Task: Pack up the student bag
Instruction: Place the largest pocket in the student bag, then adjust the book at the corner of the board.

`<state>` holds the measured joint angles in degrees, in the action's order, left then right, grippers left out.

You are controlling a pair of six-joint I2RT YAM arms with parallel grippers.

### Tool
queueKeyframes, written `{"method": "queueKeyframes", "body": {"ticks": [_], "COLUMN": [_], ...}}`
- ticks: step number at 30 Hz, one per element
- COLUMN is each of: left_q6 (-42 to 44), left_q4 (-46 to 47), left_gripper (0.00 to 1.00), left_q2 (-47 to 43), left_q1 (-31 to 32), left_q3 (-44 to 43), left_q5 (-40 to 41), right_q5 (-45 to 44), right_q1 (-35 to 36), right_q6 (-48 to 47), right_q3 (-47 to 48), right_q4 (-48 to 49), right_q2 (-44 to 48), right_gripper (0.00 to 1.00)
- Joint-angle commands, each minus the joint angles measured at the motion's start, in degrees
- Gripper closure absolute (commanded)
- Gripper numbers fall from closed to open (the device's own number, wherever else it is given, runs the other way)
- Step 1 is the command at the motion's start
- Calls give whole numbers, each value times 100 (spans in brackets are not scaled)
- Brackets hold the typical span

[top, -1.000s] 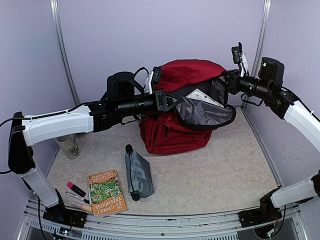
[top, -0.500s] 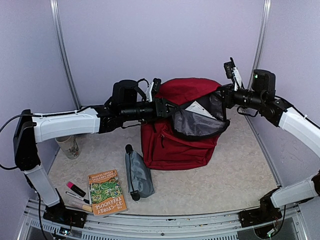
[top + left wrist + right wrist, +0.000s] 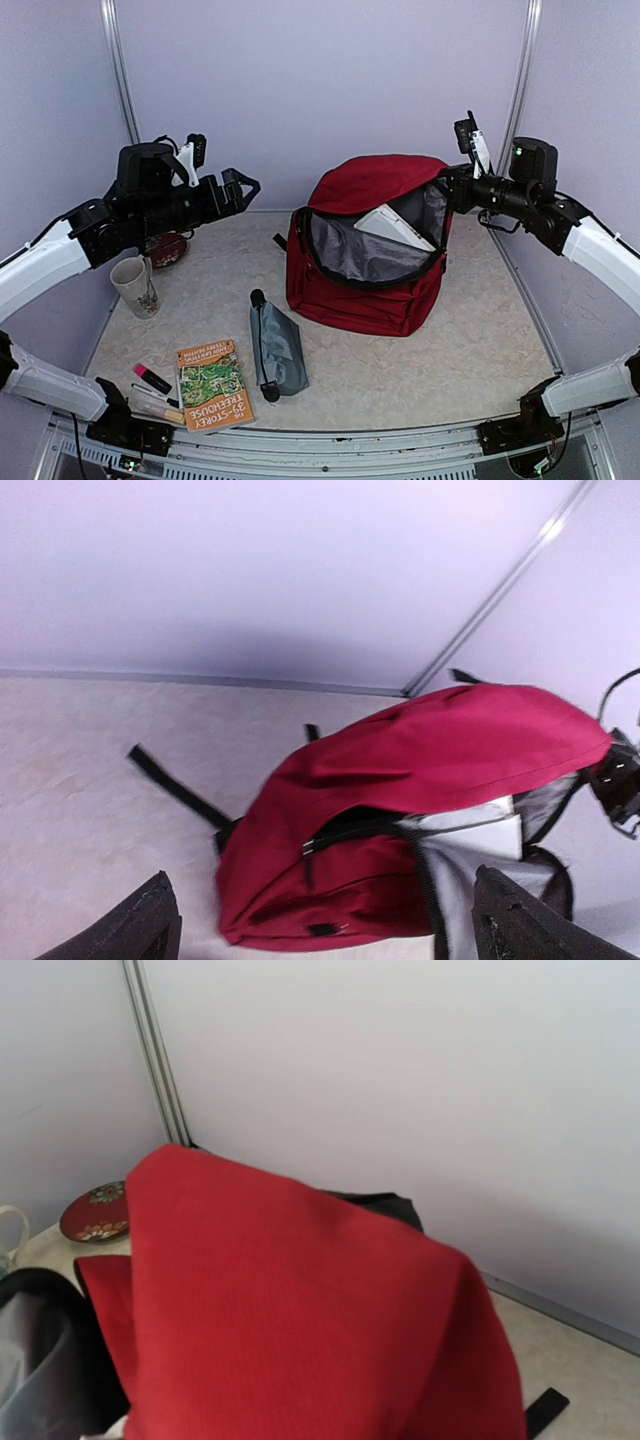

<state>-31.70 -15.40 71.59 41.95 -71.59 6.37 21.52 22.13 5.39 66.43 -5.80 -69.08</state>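
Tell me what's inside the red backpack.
In the student bag: grey lining and a flat white item on the right. Its bottom is hidden by the front wall.

Soft, even light fills all three views, and none is dim. In the top view the student bag (image 3: 365,300) throws only a faint shadow on the table (image 3: 470,350), and the side posts (image 3: 118,90) splay outward toward the top. The left wrist view is slightly smeared. There the fingers (image 3: 130,930) of the left hand (image 3: 320,880) are dark, unfocused wedges in the lower corners. A corner rail (image 3: 520,565) glints at upper right. In the right wrist view the red fabric looks soft.
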Motion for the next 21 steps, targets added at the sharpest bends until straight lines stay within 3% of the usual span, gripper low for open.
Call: {"method": "queueKeyframes", "body": {"ticks": [1,4,8,15,21], "left_q6": [-182,-602,-1306,-2392,-2520], "left_q4": [-1406,-1502,-1682,-1834,-1763], "left_gripper": [2,4,4,5,9], "left_q2": [-364,-613,-946,-1604,-1596], "left_q1": [-349,-776,-994,-988,-979], "left_q3": [991,1696,2585,3826,4426], "left_q5": [372,-151,-42,8,-6], "right_q5": [36,96,210,148,186], "right_q1": [42,37,39,37,42], "right_q6": [33,61,133,112,151], "right_q3": [80,150,153,19,-40], "right_q4": [365,380,438,422,497], "right_q2": [-56,-150,-178,-126,-189], "right_gripper": [100,100,100,100,100]}}
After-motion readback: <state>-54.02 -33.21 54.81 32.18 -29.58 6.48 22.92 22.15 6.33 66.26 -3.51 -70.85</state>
